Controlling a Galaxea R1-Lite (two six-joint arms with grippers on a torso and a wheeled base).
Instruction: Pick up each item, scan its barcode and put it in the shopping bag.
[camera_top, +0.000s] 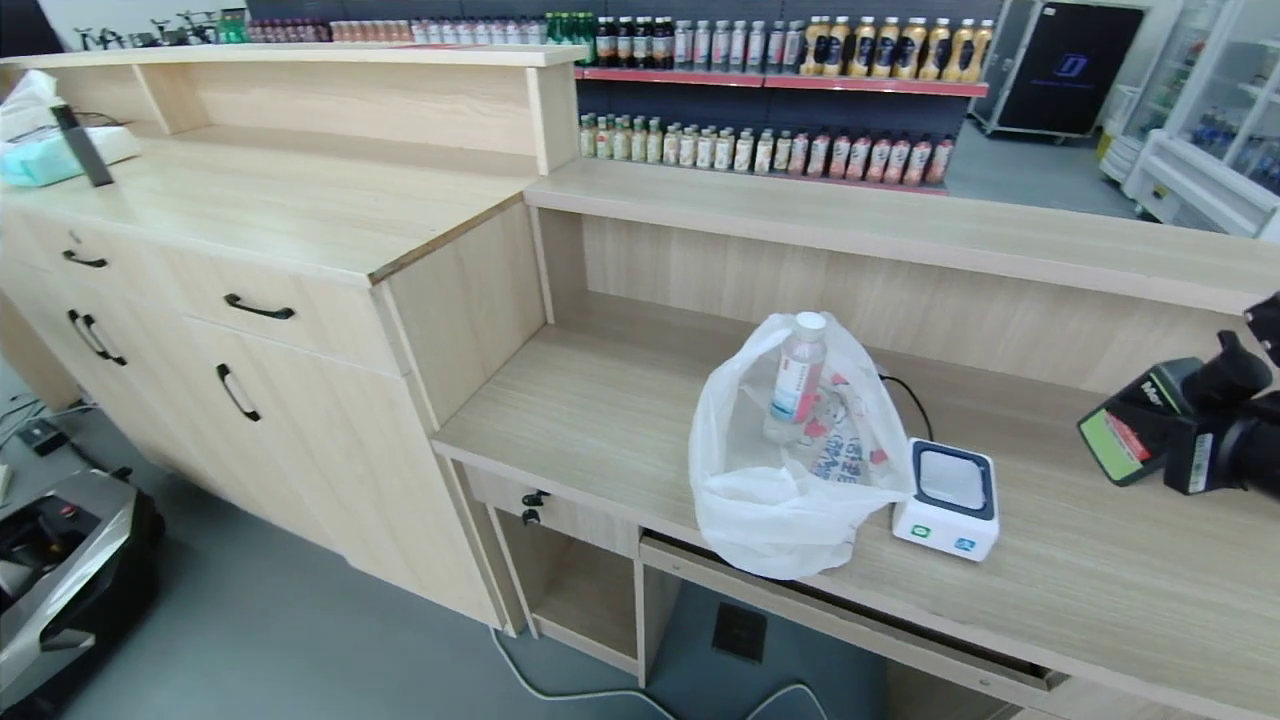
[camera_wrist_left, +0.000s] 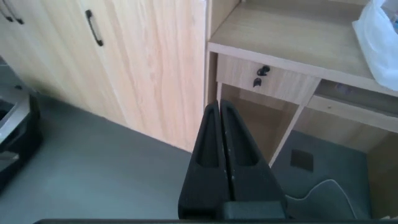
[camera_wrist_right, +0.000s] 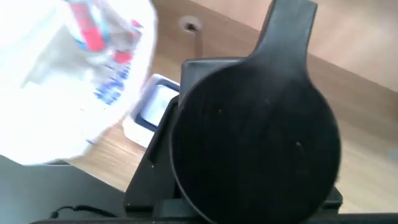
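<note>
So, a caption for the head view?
Right gripper holds a black-green container near the white scanner; clear bottle inside white plastic bag.

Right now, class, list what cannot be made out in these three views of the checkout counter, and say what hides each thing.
1. Head view: the plastic of the shopping bag veils the lower part of the bottle and anything beneath it.
2. Right wrist view: the black container and gripper cover the right part of the scanner.
3. Head view: the picture's edge cuts off the right gripper holding the container.
</note>
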